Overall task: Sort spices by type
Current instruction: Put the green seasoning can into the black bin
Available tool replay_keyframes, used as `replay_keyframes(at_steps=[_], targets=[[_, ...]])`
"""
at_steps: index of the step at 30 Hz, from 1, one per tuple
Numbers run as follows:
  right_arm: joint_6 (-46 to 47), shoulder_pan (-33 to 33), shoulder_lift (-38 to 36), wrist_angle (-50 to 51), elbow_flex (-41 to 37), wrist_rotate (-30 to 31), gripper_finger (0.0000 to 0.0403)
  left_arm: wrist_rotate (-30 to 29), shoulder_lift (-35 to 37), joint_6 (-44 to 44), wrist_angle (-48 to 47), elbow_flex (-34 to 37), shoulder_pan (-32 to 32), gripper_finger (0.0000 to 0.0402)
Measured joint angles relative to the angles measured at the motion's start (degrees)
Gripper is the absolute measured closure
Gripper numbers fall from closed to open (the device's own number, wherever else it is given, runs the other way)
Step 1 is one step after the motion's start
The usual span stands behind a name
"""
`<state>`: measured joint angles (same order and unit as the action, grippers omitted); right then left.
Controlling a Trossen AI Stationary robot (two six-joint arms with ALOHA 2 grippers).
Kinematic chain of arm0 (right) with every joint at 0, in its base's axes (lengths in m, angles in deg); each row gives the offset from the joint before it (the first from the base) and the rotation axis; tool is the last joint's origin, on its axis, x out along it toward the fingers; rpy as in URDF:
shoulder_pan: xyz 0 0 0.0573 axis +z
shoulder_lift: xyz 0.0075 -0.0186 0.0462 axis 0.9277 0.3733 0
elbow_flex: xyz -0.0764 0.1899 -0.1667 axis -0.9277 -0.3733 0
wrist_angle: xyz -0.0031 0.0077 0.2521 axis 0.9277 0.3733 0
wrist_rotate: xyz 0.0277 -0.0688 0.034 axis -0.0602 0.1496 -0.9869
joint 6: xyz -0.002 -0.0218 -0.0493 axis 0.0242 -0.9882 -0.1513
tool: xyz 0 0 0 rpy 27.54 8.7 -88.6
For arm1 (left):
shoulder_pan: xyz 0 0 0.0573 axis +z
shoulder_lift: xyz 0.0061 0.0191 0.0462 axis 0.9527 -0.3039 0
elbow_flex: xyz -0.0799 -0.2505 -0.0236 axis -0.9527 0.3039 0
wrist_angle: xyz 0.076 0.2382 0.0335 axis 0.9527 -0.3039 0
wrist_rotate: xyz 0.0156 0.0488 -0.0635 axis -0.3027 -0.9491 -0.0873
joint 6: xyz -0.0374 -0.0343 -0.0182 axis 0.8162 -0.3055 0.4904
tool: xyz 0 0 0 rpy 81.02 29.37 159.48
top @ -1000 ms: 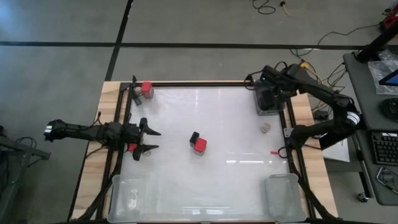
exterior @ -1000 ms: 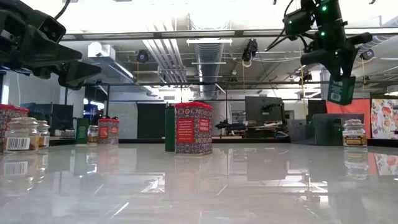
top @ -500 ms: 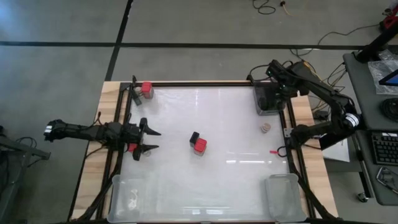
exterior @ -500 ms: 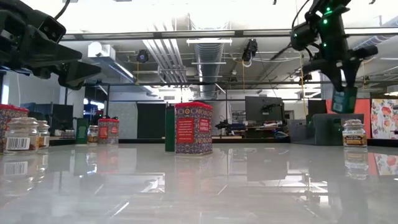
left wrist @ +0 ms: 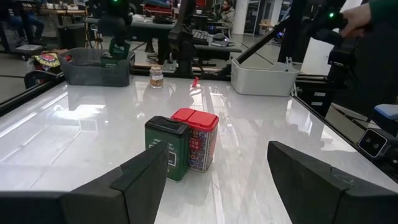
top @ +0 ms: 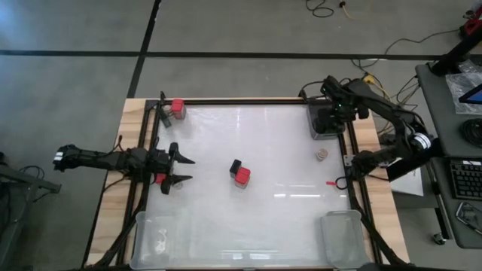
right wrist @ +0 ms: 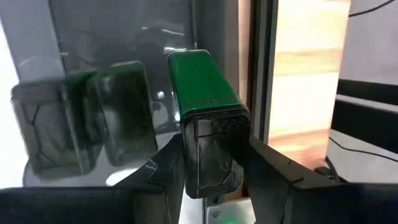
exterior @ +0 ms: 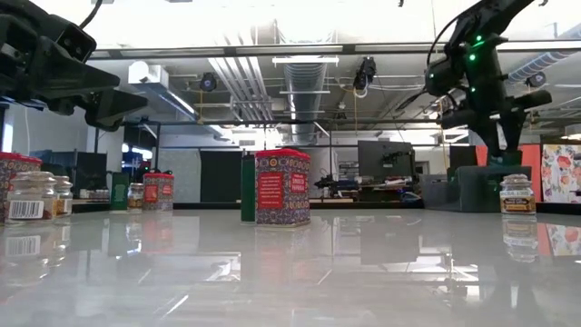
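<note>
Right wrist view shows the right pincer (right wrist: 211, 165) clamped on 1 green tin (right wrist: 208, 93), long axis pointing down into the dark bin (top: 325, 120) at the tabletop's far right corner, while the left pincer (top: 181, 170) waits, spread, near the left edge.

Two slim dark arms built of jointed black segments are seen. A white band is worn near the right arm's (top: 403, 143) elbow and at the left arm's (top: 98, 159) rear end. Green indicator lights are shown on the right arm's wrist; thin black cables are routed along it.
</note>
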<state>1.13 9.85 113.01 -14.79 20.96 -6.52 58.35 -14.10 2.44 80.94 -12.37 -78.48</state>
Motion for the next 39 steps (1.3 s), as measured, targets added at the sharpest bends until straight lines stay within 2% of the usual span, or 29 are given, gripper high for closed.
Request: replay_keyframes(at_steps=[12,33,39], targets=[[-0.5,-1.3,5.1,-0.6,-0.1,-0.3,0.0268,0.0,0.0,0.0,0.0,0.0,0.0,0.0143],[-1.0,-1.4,4.8,-2.0,-1.2,-0.5,0.0265,0.0,0.0,0.0,0.0,0.0,0.0,0.0143],[-1.3,-1.4,4.8,-2.7,-1.9,-0.5,0.0253,0.0,0.0,0.0,0.0,0.0,0.0,0.0143]])
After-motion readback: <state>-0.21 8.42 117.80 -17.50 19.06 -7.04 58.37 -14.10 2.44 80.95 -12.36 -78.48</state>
